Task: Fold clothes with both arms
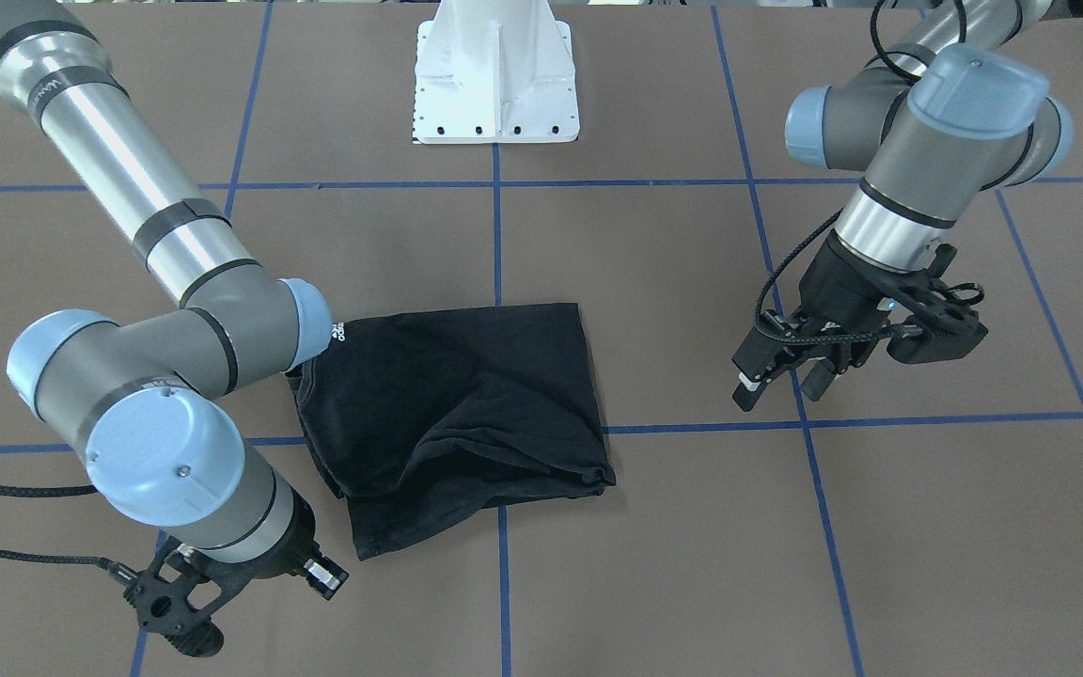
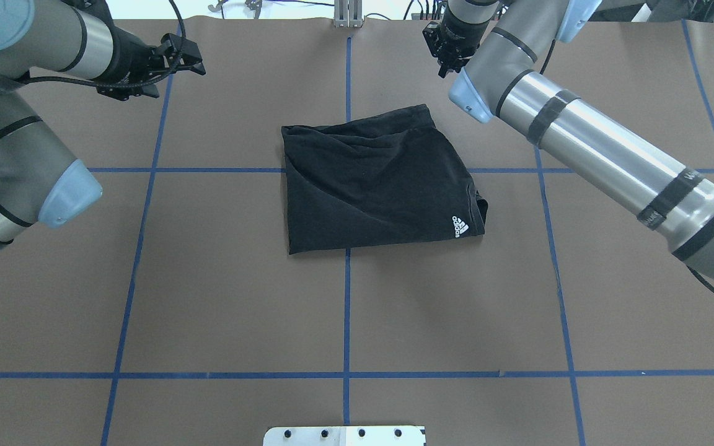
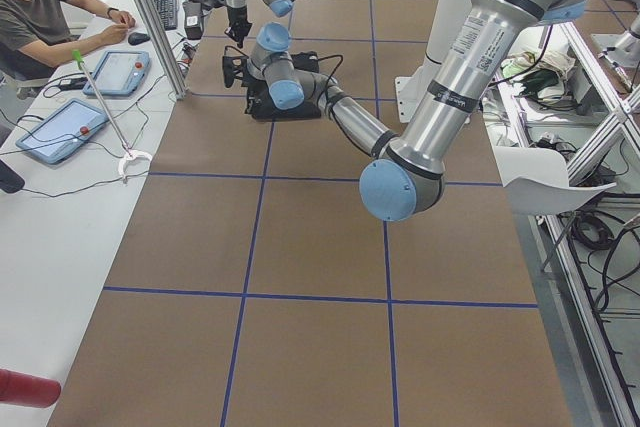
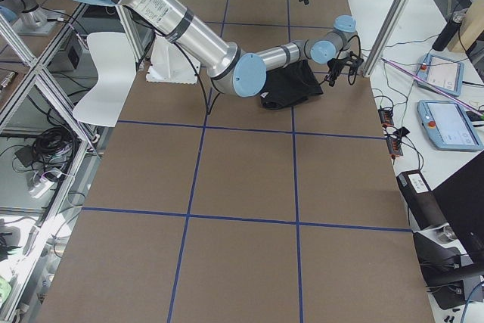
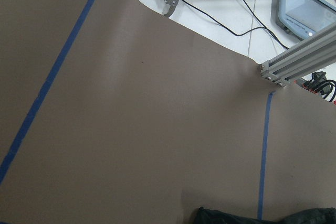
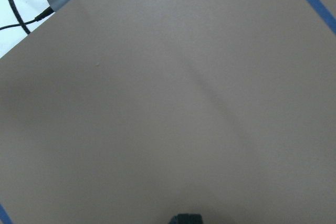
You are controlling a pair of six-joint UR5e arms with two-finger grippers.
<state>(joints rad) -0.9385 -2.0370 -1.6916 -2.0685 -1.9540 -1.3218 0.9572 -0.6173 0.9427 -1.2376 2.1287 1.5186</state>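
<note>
The shirt (image 2: 375, 179) is judged light, soft and limp. No shape would be kept once it is lifted, and the stacked layers could slide apart. It lies folded into a rough rectangle at the middle of the table (image 2: 239, 297), over a crossing of blue tape lines (image 2: 346, 310). Loose creases are seen on the half farther from the robot, and a small white logo (image 2: 460, 226) shows at the near right corner. A hold is best taken at the corners or along a folded edge, with every layer pinched together; the creased middle is best avoided.

The left claw (image 1: 783, 384) is spread wide and carries nothing. It hangs over bare table, well apart from the shirt, off its left side and toward the far edge. The right claw (image 2: 445, 67) hangs near the shirt's far right corner, not touching it. Its fingers are shut.
</note>
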